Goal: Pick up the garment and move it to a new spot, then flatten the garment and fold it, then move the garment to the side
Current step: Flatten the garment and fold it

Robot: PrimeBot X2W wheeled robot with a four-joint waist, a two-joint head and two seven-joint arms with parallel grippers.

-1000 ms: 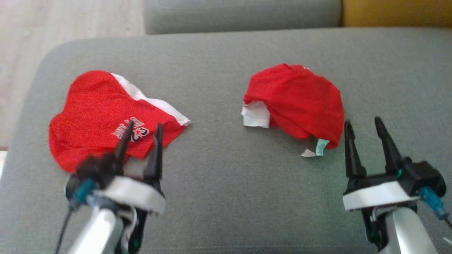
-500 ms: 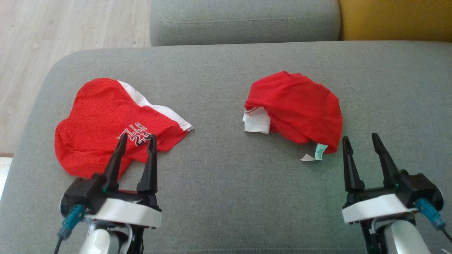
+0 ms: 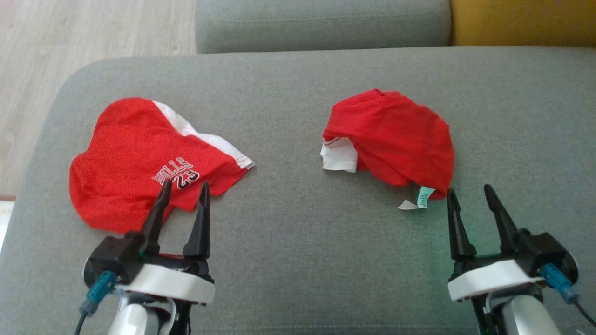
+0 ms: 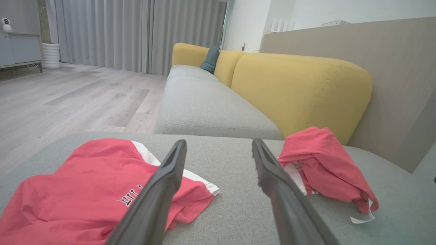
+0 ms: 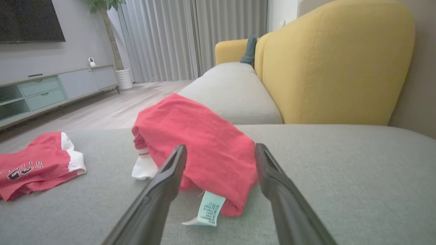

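Observation:
Two red garments lie on the grey cushion (image 3: pixel 288 242). The left garment (image 3: pixel 125 158) lies fairly flat, with a white stripe and dark lettering. The right garment (image 3: pixel 396 135) is crumpled in a mound, with a white part at its left and a pale care tag (image 3: pixel 423 197) at its near edge. My left gripper (image 3: pixel 185 186) is open, its fingertips over the left garment's near edge. My right gripper (image 3: pixel 469 190) is open just right of the tag. In the wrist views, the left gripper (image 4: pixel 218 143) and right gripper (image 5: pixel 220 148) stand open, holding nothing, with the crumpled garment (image 5: pixel 197 136) close ahead of the right one only.
A second grey seat cushion (image 3: pixel 321 23) lies beyond, with a yellow backrest (image 3: pixel 521 18) at the far right. Wooden floor (image 3: pixel 88 32) drops off past the cushion's rounded left edge. Bare grey fabric separates the two garments.
The head view has shifted slightly and sharpened. Both grippers stay open, and the garments lie as before.

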